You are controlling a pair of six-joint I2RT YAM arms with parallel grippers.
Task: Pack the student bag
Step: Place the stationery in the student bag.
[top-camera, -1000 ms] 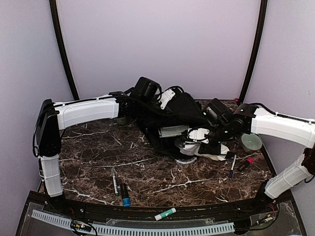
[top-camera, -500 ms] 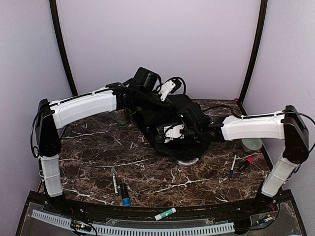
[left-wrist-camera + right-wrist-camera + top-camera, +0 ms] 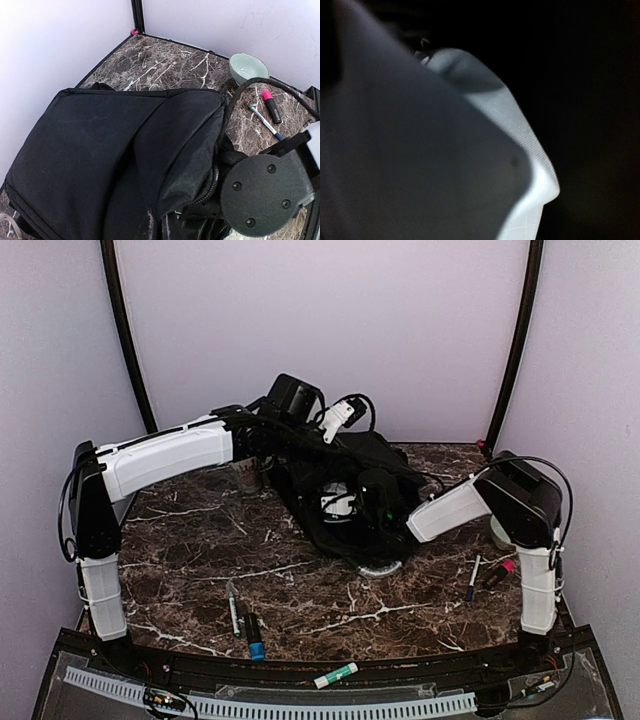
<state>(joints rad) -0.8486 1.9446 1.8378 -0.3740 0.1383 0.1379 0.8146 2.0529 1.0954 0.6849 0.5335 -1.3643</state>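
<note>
The student bag point(image 3: 350, 490) is lying toward the back of the marble worktop point(image 3: 200, 550), roughly at its middle, and in the left wrist view its black fabric is filling most of the frame. The left arm point(image 3: 170, 455) is extending in from the bag's left. The left fingers point(image 3: 338, 422) are sitting together at the bag's raised top edge, but I cannot tell whether they are pinching fabric, since no view is showing their tips. The right arm point(image 3: 455, 508) is extending from the bag's right into its opening, so the right fingers are sitting hidden inside. The right wrist view is showing only darkness and a blurred pale surface point(image 3: 485, 150) close to the lens, and I cannot tell whether those fingers are apart or together. To the bag's right a pale green bowl point(image 3: 248, 68) is sitting, with a pink-capped marker point(image 3: 271, 106) and a thin pen point(image 3: 264, 121) lying just beside each other near it. Beside the bag's back left corner a small greyish cup point(image 3: 246, 476) is standing. In front of the bag, to its left, a slim pen point(image 3: 232, 608) and a blue-capped marker point(image 3: 254, 636) are lying side by side, and a green-capped marker point(image 3: 336, 675) is resting farther out on the front ledge. A round white object point(image 3: 380, 568) is peeking from under the bag's near edge.
</note>
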